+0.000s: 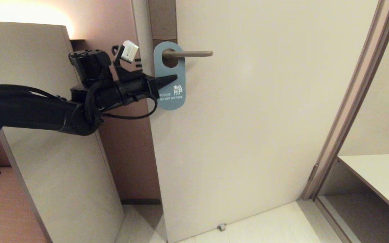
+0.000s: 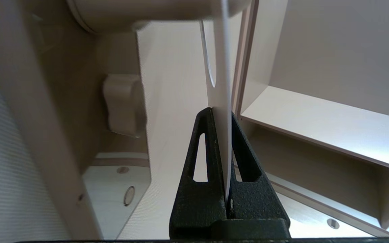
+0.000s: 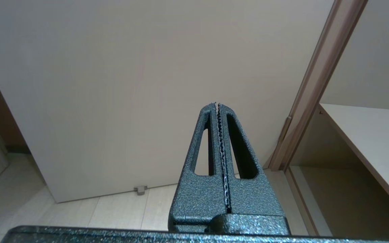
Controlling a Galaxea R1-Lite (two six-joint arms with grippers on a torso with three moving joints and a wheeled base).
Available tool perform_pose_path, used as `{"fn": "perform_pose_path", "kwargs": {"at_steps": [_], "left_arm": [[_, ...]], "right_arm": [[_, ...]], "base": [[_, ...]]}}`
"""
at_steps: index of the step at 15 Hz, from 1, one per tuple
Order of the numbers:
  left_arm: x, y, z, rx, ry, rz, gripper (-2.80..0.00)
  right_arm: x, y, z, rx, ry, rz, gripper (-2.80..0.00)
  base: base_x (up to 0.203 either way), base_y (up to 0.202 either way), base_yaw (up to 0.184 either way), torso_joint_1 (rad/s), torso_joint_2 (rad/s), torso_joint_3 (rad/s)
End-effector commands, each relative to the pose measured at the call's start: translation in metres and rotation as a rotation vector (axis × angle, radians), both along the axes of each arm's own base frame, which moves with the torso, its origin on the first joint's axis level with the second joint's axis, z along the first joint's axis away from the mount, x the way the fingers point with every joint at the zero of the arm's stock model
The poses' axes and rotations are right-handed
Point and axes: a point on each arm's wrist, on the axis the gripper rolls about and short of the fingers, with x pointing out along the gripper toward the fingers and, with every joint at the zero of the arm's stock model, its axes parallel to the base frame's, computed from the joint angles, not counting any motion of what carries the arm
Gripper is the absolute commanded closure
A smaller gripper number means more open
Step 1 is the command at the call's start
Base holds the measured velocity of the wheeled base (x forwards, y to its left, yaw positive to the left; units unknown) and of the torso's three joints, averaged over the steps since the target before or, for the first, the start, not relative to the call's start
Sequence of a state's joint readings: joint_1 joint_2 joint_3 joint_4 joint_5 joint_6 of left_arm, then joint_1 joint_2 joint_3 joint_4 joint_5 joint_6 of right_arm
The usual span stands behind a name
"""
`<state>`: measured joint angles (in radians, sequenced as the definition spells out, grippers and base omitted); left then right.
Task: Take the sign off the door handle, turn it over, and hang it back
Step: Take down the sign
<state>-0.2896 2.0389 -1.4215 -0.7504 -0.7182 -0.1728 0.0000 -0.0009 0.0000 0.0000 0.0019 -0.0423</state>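
Left gripper (image 1: 171, 79) reaches in from left of frame, jaws clamped on the left edge of the sign (image 1: 171, 88), mid-height. Sign hangs teal side out, upper centre-left, oval hole over the door handle (image 1: 191, 53). Right gripper (image 3: 218, 105) parked low facing the door (image 1: 265, 118), jaws together, empty.

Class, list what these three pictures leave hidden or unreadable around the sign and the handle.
- Sign: reverse side faces the door in the head view; edge-on in the left wrist view.
- Door handle: its base is covered by the sign.
- Left end effector: its grip depth is unclear.
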Motion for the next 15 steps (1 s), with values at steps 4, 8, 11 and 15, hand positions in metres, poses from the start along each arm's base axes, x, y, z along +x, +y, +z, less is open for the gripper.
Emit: {"fn": "perform_pose_path", "kwargs": {"at_steps": [4, 8, 11, 15], "left_arm": [[-0.002, 0.0, 0.004, -0.004, -0.014, 0.0, 0.0], [-0.003, -0.001, 0.005, -0.001, -0.023, 0.011, 0.0], [-0.007, -0.01, 0.008, -0.009, -0.027, 0.043, 0.0], [-0.014, -0.02, 0.012, 0.003, -0.046, 0.101, 0.0]], "right_arm": [[0.0, 0.0, 0.0, -0.001, 0.001, 0.001, 0.0], [0.0, 0.0, 0.0, -0.001, 0.001, 0.001, 0.0], [0.0, 0.0, 0.0, -0.001, 0.001, 0.001, 0.0], [0.0, 0.0, 0.0, -0.001, 0.001, 0.001, 0.0]], "base": [[0.0, 0.0, 0.0, 0.0, 0.0, 0.0], [0.0, 0.0, 0.0, 0.0, 0.0, 0.0], [0.0, 0.0, 0.0, 0.0, 0.0, 0.0], [0.0, 0.0, 0.0, 0.0, 0.0, 0.0]]}}
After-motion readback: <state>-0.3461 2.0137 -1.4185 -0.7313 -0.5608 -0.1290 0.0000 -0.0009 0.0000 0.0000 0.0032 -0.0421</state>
